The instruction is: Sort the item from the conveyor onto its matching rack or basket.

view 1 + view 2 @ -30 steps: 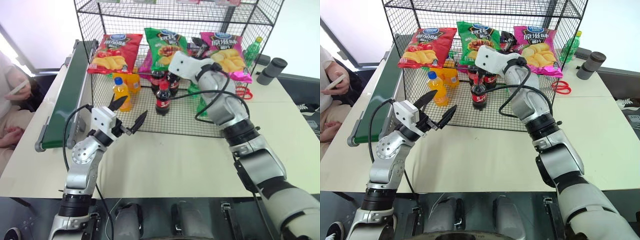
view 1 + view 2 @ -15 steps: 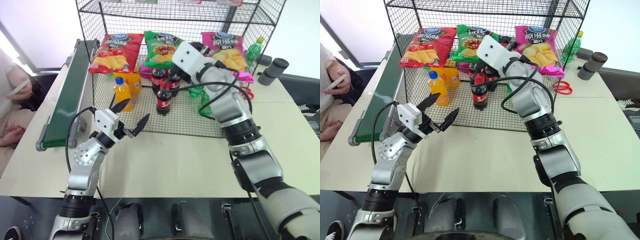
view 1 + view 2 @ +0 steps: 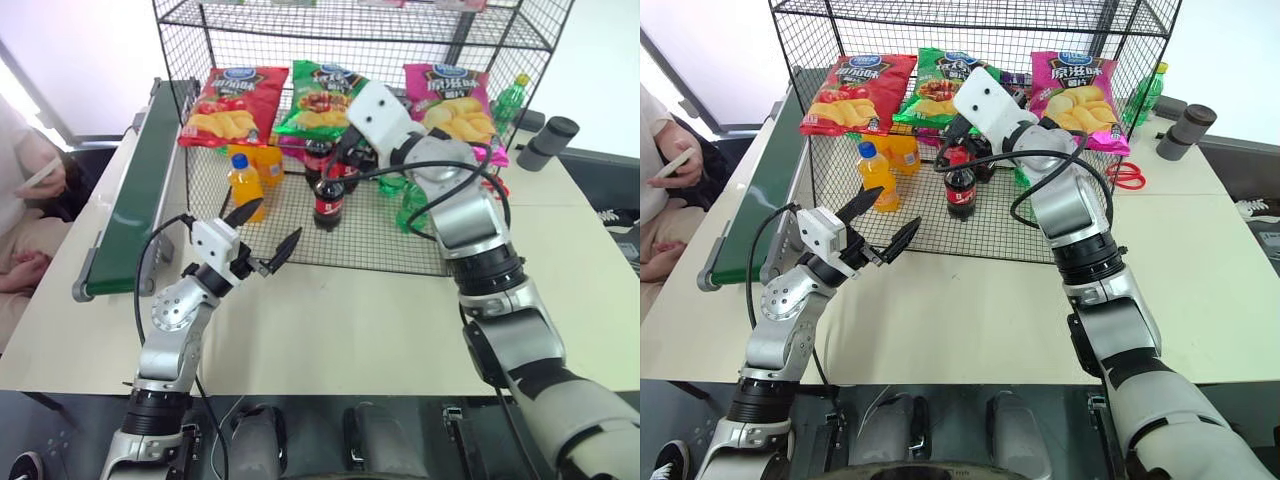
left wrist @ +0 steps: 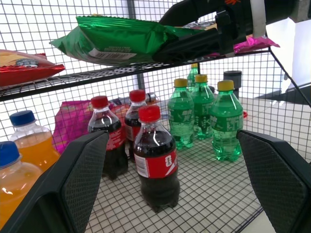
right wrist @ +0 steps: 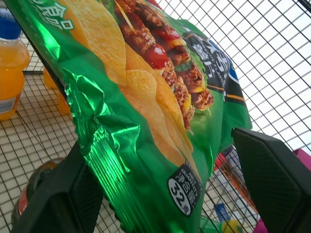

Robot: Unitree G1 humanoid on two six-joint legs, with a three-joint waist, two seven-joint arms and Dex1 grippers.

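The green crisp bag [image 5: 146, 121], shiny, pictures yellow crisps and skewers, with "32" in a black oval; it lies on the wire rack's [image 3: 440, 250] shelf between the right fingers [image 5: 160, 194], part open. Left fingers [image 3: 262, 232] gape, holding nothing.

We see the green crisp bag [image 4: 129, 41] lying on the rack [image 4: 121, 73] shelf at twelve o'clock, cola bottles [image 4: 154, 158] standing below.

Green crisp bag [image 3: 318, 100] lies on rack [image 3: 300, 25] shelf.
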